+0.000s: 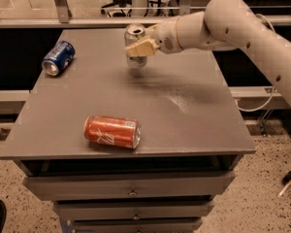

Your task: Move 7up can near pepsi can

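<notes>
The 7up can (135, 34) is silver-white with a silver top and stands upright, held just above the far middle of the grey table (184, 120). My gripper (141, 46) is shut on the 7up can, with a cream finger (142, 47) across its front. The pepsi can (58, 58) is dark blue and lies on its side at the table's far left, well left of the held can.
An orange-red can (112, 131) lies on its side near the table's front edge. Drawers (131, 191) sit below the tabletop. A metal rail (87, 21) runs behind the table. My arm (233, 23) reaches in from the right.
</notes>
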`<move>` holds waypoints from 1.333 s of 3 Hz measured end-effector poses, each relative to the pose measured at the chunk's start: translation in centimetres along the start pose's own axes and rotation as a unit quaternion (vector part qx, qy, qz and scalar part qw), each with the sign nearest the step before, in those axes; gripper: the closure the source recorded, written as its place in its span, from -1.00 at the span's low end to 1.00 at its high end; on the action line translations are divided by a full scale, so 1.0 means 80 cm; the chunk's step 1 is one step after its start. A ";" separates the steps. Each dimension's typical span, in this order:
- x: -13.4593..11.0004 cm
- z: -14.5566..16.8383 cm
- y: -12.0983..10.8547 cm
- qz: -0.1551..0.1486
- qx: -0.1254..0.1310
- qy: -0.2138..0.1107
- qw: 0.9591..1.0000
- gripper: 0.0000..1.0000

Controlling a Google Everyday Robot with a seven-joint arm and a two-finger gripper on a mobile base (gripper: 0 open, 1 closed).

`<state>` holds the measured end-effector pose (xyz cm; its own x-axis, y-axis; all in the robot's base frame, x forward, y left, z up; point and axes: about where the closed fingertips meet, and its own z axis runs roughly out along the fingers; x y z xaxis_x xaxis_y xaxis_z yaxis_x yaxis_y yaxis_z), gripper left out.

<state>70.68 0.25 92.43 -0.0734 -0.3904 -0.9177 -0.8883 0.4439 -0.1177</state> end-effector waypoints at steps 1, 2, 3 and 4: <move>-0.056 -0.006 -0.003 -0.003 0.016 -0.016 1.000 1.00; -0.056 -0.006 -0.003 -0.003 0.016 -0.016 1.000 1.00; -0.066 0.015 0.001 0.005 0.014 -0.037 0.999 1.00; -0.087 0.071 0.005 0.005 -0.003 -0.061 0.998 1.00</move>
<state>73.40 7.70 96.64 -0.0276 -0.2848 -0.9582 -0.8902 0.4430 -0.1061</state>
